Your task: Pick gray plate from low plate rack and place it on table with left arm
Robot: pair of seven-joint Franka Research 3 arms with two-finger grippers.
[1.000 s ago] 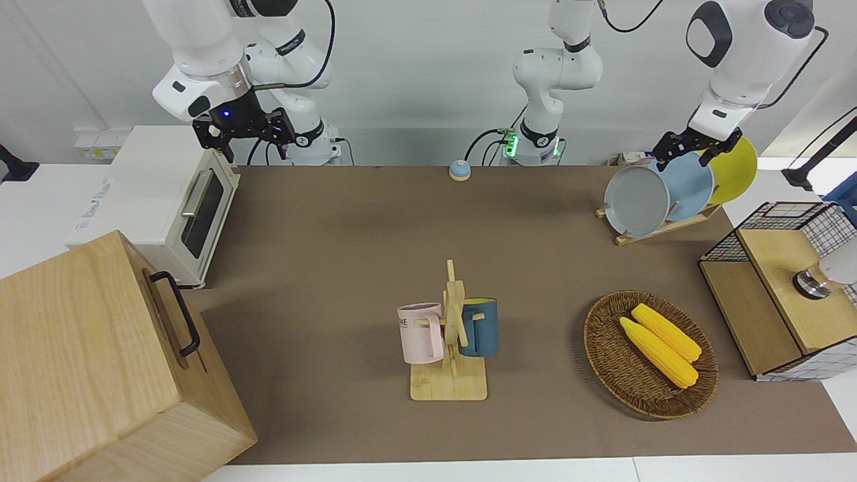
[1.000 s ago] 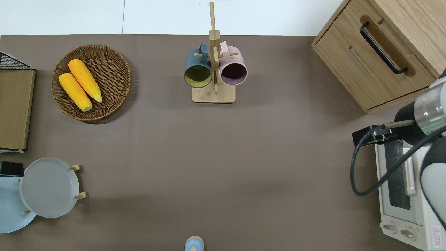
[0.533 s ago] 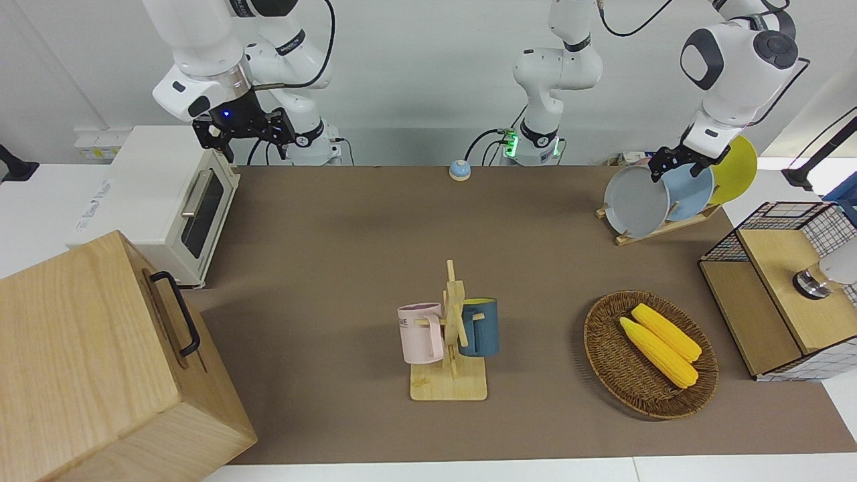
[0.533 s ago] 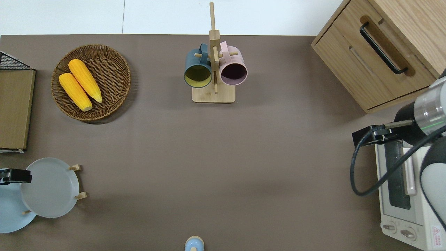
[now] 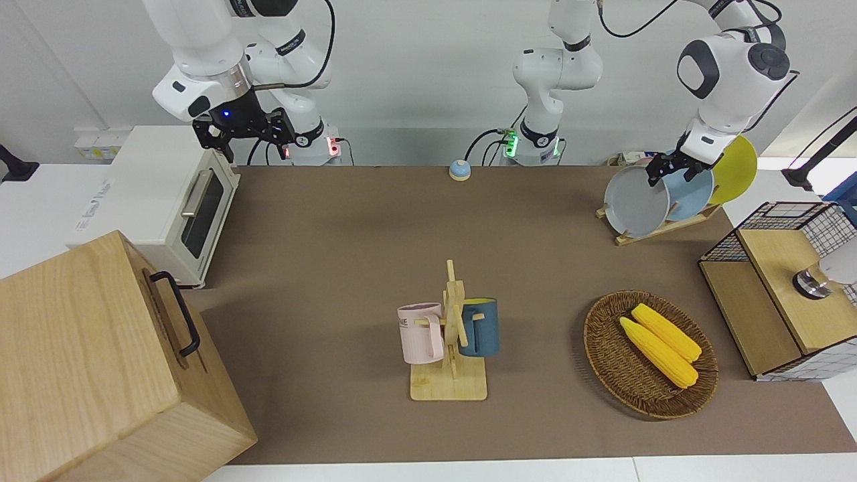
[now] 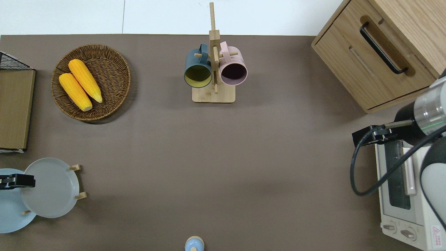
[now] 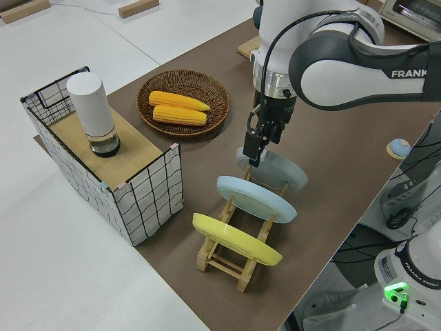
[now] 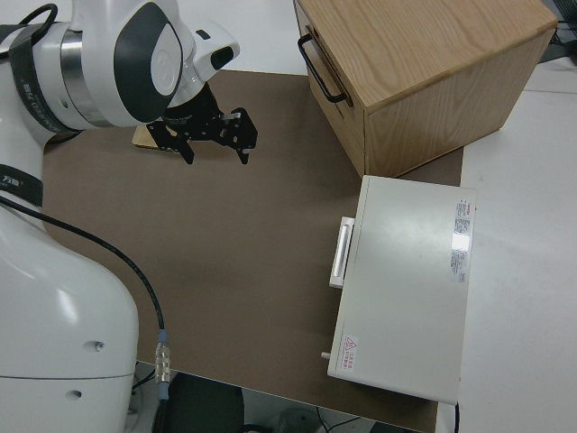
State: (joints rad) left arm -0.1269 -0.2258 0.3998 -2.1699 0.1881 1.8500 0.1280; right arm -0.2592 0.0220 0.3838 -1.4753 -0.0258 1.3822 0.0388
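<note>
Brown table (image 5: pixel 348 248) below white walls; left pincer (image 7: pixel 255 146) at gray plate (image 5: pixel 635 201) rim, grip unclear.

The gray plate (image 5: pixel 636 201), round, matte, shallow-rimmed, stands tilted in the low plate rack (image 5: pixel 659 229), a light-wood peg rack on the brown table (image 5: pixel 348 254) toward the left arm's end, at about eight o'clock in the overhead view.

Plain white wall (image 5: pixel 415 80), white tabletops (image 7: pixel 76 227) (evenly lit) around the brown cover.
</note>
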